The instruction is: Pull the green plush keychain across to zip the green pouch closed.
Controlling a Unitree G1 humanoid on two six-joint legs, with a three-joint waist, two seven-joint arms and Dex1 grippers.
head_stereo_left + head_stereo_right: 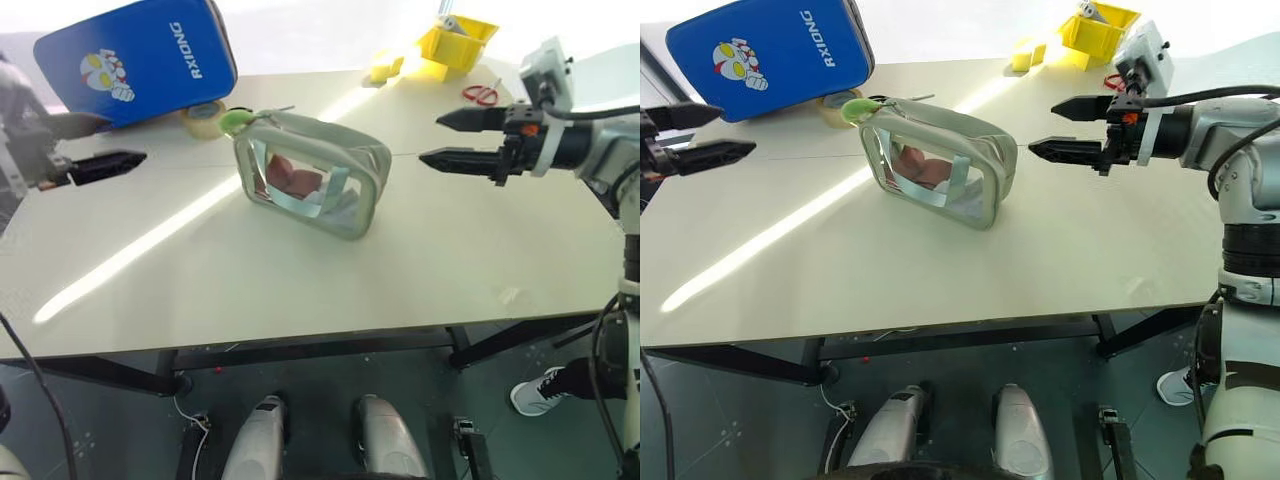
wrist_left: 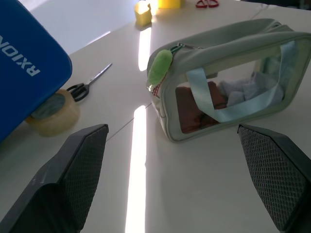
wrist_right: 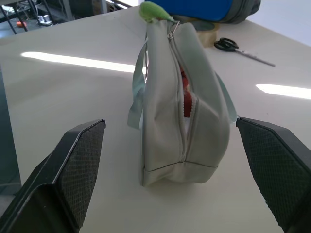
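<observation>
The green pouch (image 1: 312, 175) stands on the table (image 1: 300, 290), its clear side window showing red and light-blue items. Its top zip gapes open, with red showing through the slit (image 3: 187, 104). The green plush keychain (image 1: 236, 121) hangs at the pouch's left end, on the zipper pull. My left gripper (image 1: 715, 135) hovers open above the table's left side, well clear of the pouch and pointing toward it. On the right, my right gripper (image 1: 432, 140) is open too, level with the pouch's other end and a short gap away. Neither holds anything.
A big blue pad (image 1: 135, 60) leans at the back left, with a yellowish tape roll (image 1: 205, 118) and black-handled scissors (image 2: 87, 85) beside it. Red scissors (image 1: 482, 95) and a yellow bin (image 1: 457, 40) sit at the back right. The table's front edge runs below the pouch.
</observation>
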